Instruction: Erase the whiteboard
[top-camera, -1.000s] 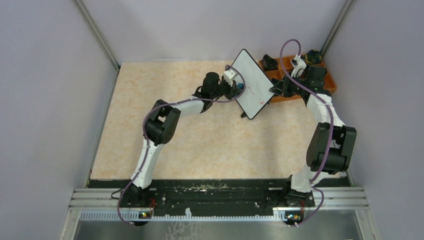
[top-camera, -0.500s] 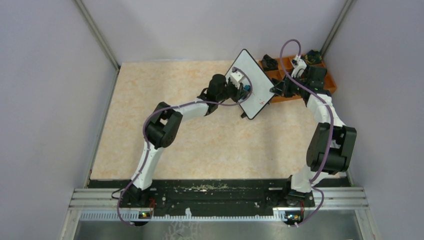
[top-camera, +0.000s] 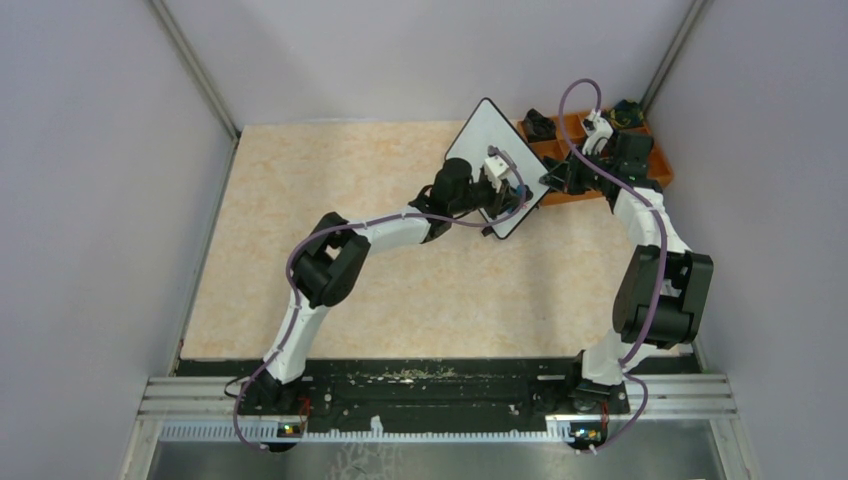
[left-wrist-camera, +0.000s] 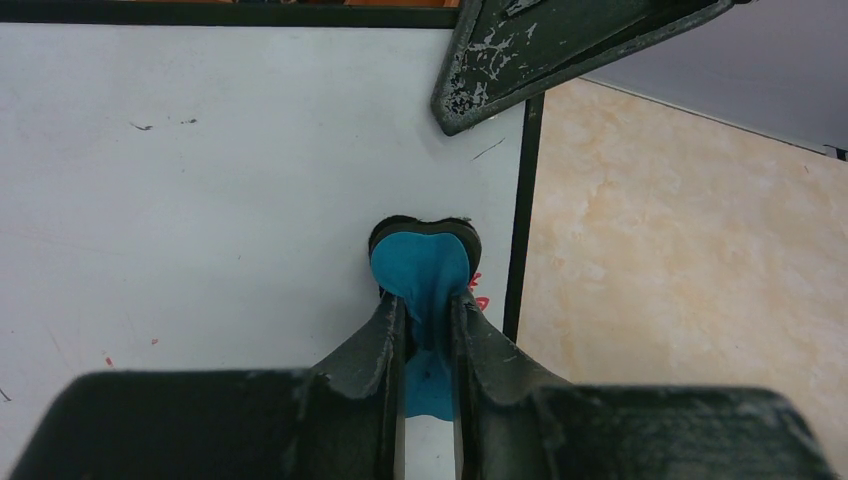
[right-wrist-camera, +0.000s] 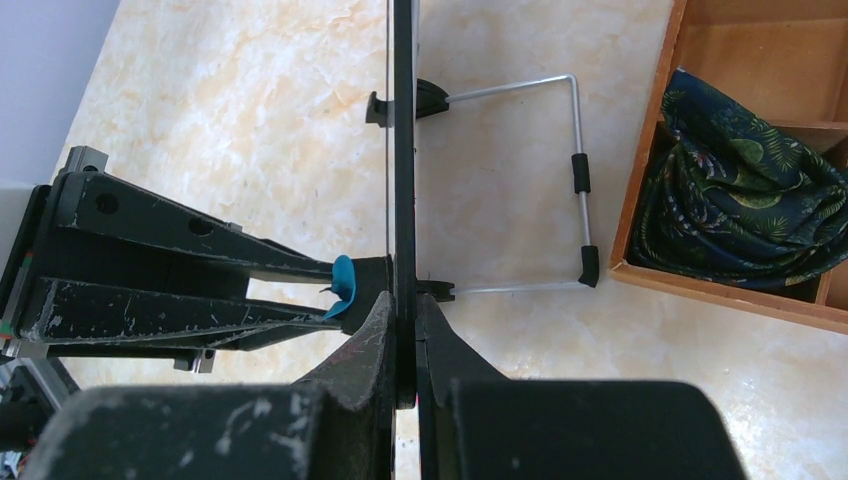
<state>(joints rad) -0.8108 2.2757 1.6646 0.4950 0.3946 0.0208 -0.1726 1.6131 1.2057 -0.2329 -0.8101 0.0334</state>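
The whiteboard (top-camera: 476, 145) stands tilted at the back of the table, white with a thin black frame. In the left wrist view its face (left-wrist-camera: 230, 170) is mostly clean, with small red marks left by its right edge. My left gripper (top-camera: 508, 192) is shut on a small blue eraser (left-wrist-camera: 422, 270) and presses it against the board near that edge. My right gripper (top-camera: 552, 178) is shut on the board's black frame (right-wrist-camera: 403, 150), seen edge-on in the right wrist view, and holds the board upright. The board's wire stand (right-wrist-camera: 578, 170) shows behind it.
An orange compartment tray (top-camera: 658, 160) sits at the back right, right behind the board, with dark patterned cloth (right-wrist-camera: 740, 200) in one compartment. The beige table (top-camera: 367, 306) runs between grey walls on both sides.
My left gripper has swept the eraser across the board's face, from its left edge toward its lower right edge. The right gripper and the board have stayed put.
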